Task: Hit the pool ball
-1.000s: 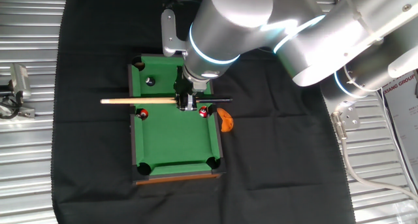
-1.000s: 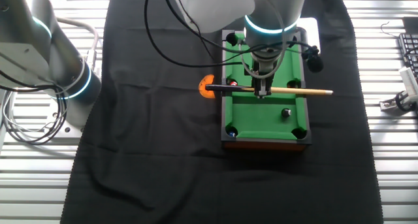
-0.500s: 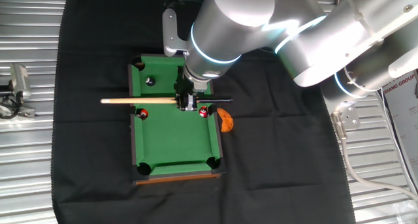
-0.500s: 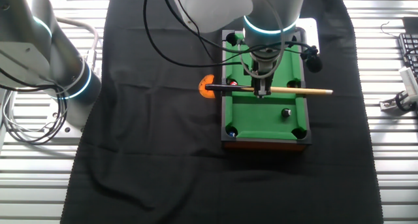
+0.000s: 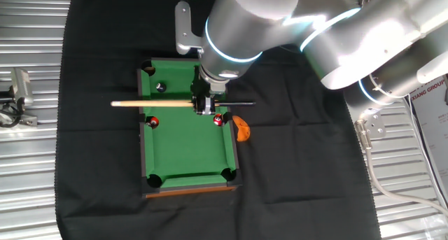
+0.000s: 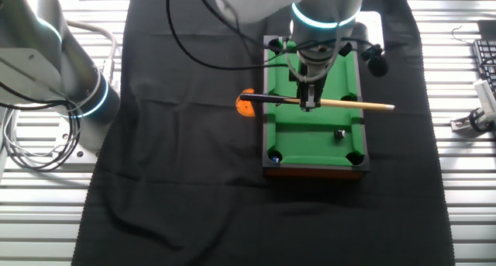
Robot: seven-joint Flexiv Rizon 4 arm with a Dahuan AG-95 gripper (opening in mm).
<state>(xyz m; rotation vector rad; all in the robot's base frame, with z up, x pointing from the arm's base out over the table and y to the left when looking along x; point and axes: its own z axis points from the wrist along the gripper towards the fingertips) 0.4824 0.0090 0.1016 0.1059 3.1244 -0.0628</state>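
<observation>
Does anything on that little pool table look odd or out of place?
An orange, rounded object lies on the black cloth just outside the small green pool table. The end effector holds the wooden cue stick crosswise over the table.

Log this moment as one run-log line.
end effector: shut on cue stick | cue: level across mini pool table | black pool ball: untouched near corner pocket | phase: pre-strike

Silver-grey cylindrical arm (image 5: 259, 16) segments, glowing cyan-white rings at joints, black cables (image 6: 194, 41) looping above small dark gripper (image 5: 204, 107); grey bracket behind it.
</observation>
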